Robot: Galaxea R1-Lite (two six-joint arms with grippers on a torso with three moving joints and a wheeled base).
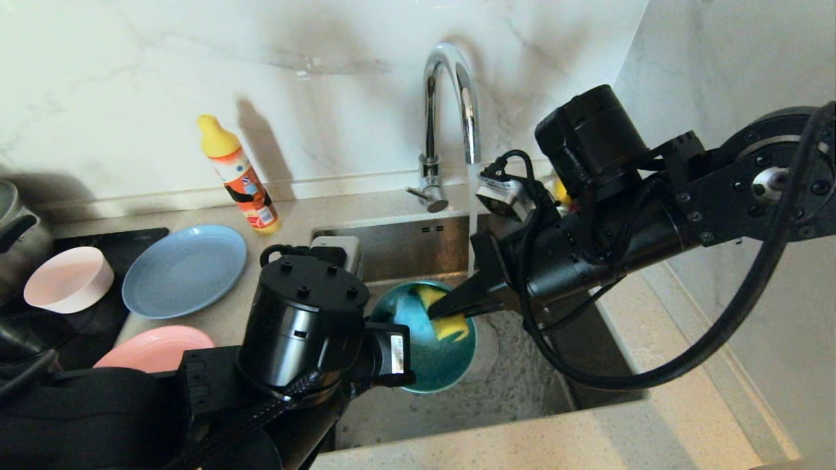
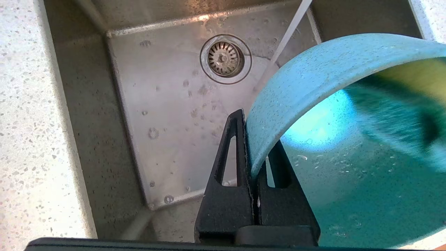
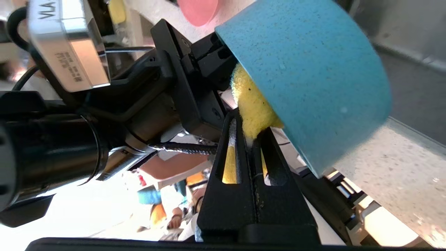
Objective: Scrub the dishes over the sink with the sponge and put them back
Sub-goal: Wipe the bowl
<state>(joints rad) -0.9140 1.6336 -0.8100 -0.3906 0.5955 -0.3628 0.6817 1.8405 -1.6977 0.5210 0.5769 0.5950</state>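
Observation:
My left gripper (image 2: 258,130) is shut on the rim of the teal bowl (image 1: 428,356), holding it tilted on edge over the sink (image 1: 522,385). My right gripper (image 1: 450,305) is shut on the yellow sponge (image 1: 452,325), which presses against the bowl's inside. In the right wrist view the sponge (image 3: 252,101) sticks out from the gripper (image 3: 250,124) and goes behind the bowl's wall (image 3: 306,76). On the counter to the left lie the grey-blue plate (image 1: 184,269), the pink plate (image 1: 157,349) and the pale pink bowl (image 1: 68,279).
Water runs from the chrome faucet (image 1: 450,98) into the basin just behind the bowl. The drain strainer (image 2: 225,58) lies on the wet sink floor. A yellow-capped orange detergent bottle (image 1: 240,176) stands by the wall. A steel pot (image 1: 16,228) sits far left.

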